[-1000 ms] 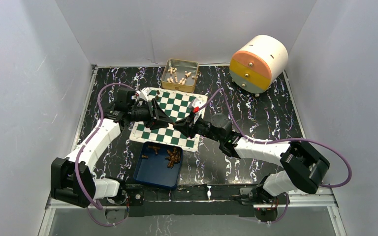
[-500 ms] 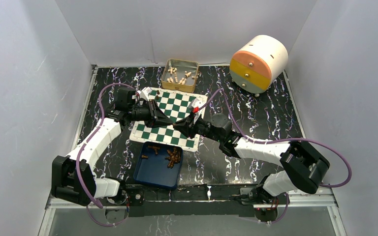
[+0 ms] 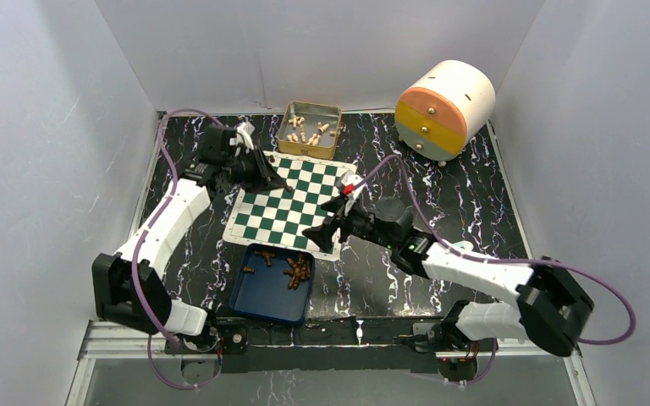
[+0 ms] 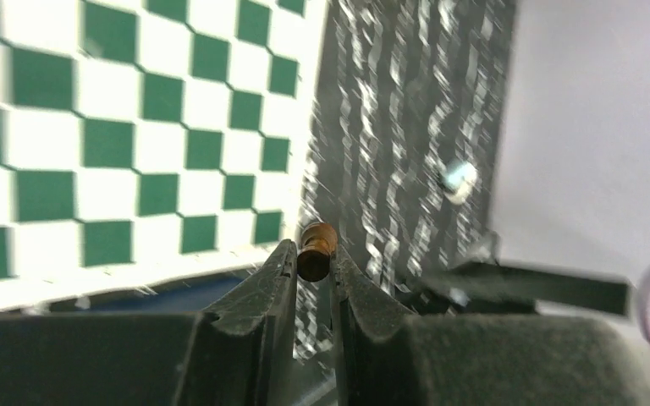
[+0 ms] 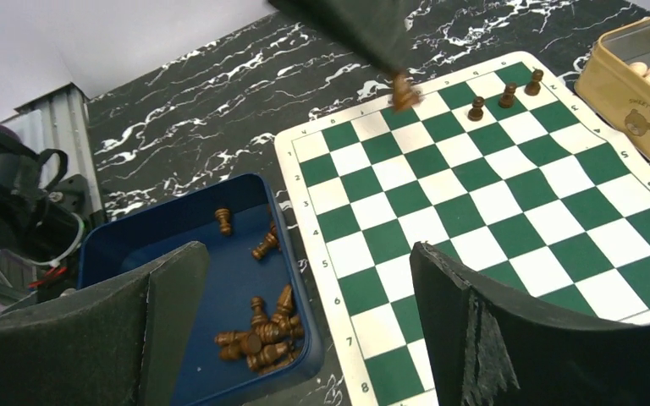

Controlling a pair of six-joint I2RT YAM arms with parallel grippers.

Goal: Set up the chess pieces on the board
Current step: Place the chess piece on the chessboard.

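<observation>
A small dark-brown chess piece (image 4: 316, 251) sticks out from the tips of my left gripper (image 4: 313, 258), which is shut on it. That gripper (image 3: 267, 176) hovers over the far-left corner of the green-and-white board (image 3: 292, 207). Three brown pieces (image 5: 508, 95) stand in a row on the board (image 5: 474, 194) at its far edge. The held piece (image 5: 402, 91) shows blurred just left of them. My right gripper (image 5: 309, 254) is open and empty over the board's near edge, and it is the right gripper (image 3: 326, 218) in the top view. Several brown pieces (image 5: 258, 334) lie in the blue tray (image 5: 144, 245).
The blue tray (image 3: 258, 296) sits against the board's near edge. A gold tin (image 3: 311, 128) holding cream pieces stands behind the board. A round white cabinet with coloured drawers (image 3: 444, 110) is at the back right. White walls close in on both sides.
The two grippers met over the board; the left one closed on the piece and the right one opened. The left has swung to the far-left corner, and the right has drawn back.
</observation>
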